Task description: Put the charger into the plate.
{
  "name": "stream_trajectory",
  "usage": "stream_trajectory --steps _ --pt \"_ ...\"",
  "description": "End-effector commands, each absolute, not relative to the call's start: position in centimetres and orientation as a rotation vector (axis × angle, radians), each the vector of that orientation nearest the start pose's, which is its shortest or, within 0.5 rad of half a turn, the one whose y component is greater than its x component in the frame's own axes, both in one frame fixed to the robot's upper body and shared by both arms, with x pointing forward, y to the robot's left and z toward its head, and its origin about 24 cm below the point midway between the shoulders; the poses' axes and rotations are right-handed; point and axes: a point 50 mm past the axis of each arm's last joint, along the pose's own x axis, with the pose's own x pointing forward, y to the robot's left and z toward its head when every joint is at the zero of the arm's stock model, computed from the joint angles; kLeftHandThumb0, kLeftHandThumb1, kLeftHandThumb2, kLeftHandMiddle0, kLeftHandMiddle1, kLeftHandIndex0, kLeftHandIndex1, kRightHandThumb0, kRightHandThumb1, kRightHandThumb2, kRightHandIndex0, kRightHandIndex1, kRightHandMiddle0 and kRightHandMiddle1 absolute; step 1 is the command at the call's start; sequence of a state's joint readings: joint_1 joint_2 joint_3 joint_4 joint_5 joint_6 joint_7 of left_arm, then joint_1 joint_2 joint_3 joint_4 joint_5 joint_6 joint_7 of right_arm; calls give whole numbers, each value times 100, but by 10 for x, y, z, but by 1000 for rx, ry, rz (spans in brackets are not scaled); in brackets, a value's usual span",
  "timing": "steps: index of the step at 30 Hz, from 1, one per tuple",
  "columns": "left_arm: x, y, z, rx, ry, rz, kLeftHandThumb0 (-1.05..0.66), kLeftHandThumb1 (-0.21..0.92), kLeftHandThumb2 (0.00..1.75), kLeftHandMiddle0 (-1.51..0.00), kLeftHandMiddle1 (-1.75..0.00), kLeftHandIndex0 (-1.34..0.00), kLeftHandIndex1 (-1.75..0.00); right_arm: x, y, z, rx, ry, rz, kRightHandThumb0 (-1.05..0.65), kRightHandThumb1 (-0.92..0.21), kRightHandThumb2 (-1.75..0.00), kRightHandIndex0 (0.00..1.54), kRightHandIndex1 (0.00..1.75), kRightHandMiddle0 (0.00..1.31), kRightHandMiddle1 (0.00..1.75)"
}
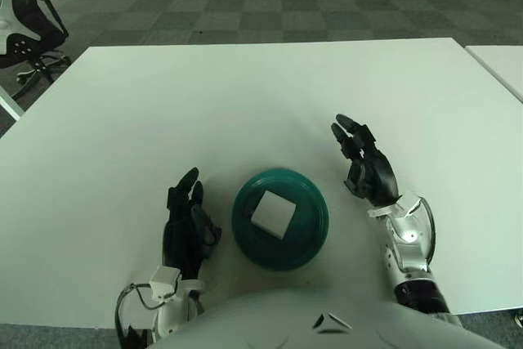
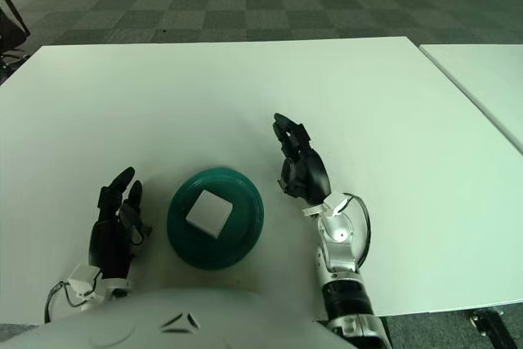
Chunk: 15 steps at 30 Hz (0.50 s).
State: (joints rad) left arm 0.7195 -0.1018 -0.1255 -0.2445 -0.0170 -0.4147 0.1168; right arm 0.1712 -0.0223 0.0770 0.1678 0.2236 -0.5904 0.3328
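A white cube-shaped charger (image 1: 272,213) lies inside the dark green plate (image 1: 306,232) near the table's front edge. My right hand (image 1: 365,161) is just right of the plate, raised a little, fingers spread and holding nothing. My left hand (image 1: 187,218) shows left of the plate, fingers relaxed and empty. The same scene shows in the right eye view: charger (image 2: 207,212), plate (image 2: 245,226), right hand (image 2: 298,159), left hand (image 2: 117,221).
The white table (image 1: 245,104) stretches far ahead. A second white table (image 1: 502,67) stands at the right with a gap between. A black office chair (image 1: 24,26) stands at the far left on the checkered carpet.
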Motion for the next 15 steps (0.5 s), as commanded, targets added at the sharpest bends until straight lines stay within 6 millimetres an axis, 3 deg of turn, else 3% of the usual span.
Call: stream_trajectory --steps 1,8,15 --pt "107 151 20 -89 15 275 -91 92 105 -28 0 0 -65 172 -124 -1 338 -111 161 -95 -92 -81 19 1 0 58" --pt "108 150 22 -74 11 277 -90 92 105 -29 -1 0 -68 166 -126 0 337 -38 124 -92 -92 -73 17 0 0 58" --pt "111 148 23 -60 9 287 -90 92 105 -29 -1 0 -67 163 -129 1 189 47 150 -87 -92 -71 12 0 0 52"
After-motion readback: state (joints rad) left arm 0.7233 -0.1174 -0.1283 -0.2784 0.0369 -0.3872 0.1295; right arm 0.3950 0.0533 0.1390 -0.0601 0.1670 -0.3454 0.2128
